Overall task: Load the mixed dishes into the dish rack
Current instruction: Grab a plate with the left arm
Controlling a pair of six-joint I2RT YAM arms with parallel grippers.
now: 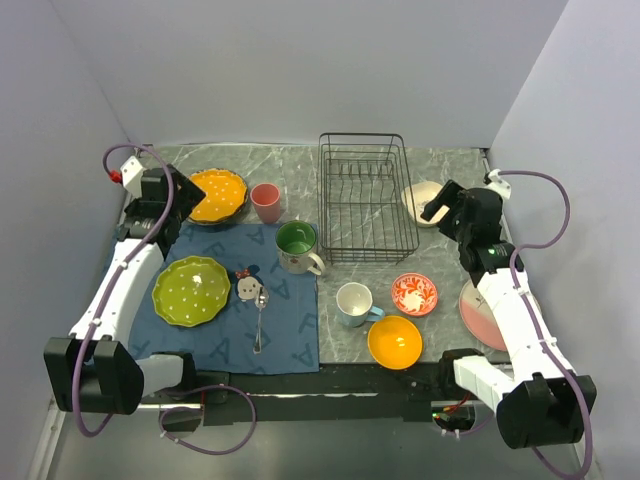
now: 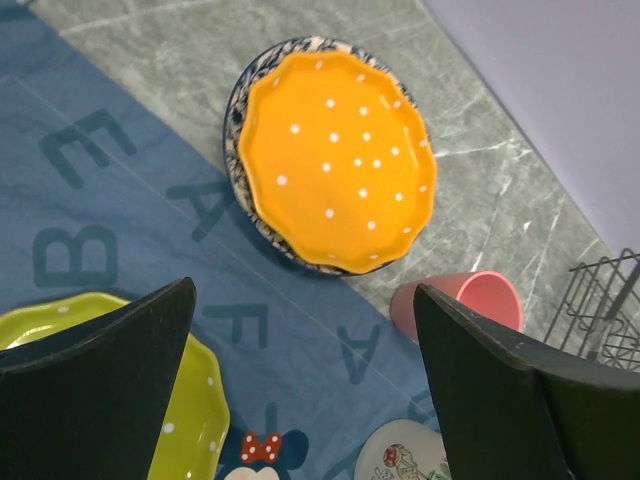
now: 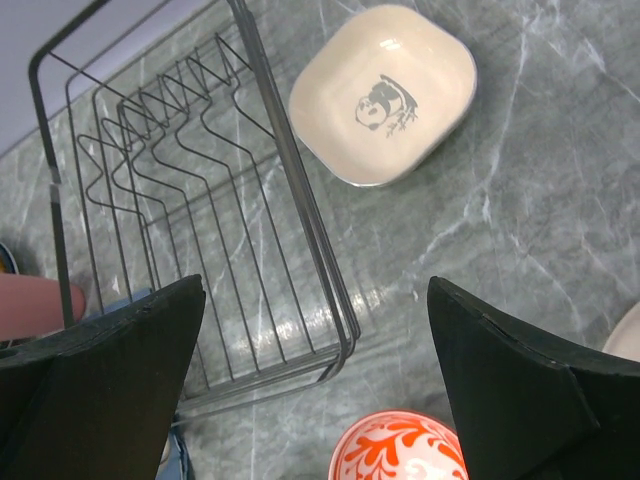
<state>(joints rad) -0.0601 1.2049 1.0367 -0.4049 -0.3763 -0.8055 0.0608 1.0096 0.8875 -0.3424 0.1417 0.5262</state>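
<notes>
The grey marble table (image 1: 440, 160) is pretty crowded. A blue cloth mat (image 1: 290, 325) covers its near-left part. The dish rack (image 1: 365, 200) sits at the far middle, long side running near to far, and every dish lies outside it.

On the left, an orange scalloped plate (image 1: 217, 193) sits at the mat's far edge on top of a darker patterned one, with the lime-green plate (image 1: 191, 290) nearer on the mat. A pink plate (image 1: 474, 306) at the right is half hidden under the right arm.

The orange bowl (image 1: 394, 341) is near-centre. A cream panda dish (image 1: 418, 197) lies just right of the rack. A green-lined mug (image 1: 297, 245) crowds the rack's near-left corner, and the pink cup (image 1: 266, 202) stands left of the rack. A white mug (image 1: 354, 303) and a red-patterned dish (image 1: 414, 293) sit nearer, and a spoon (image 1: 259, 320) lies on the mat.

The left gripper (image 2: 305, 290) hangs over the mat by the orange plate, fingers spread wide and empty. The right gripper (image 3: 316, 282) hovers by the panda dish, also spread wide and empty.
</notes>
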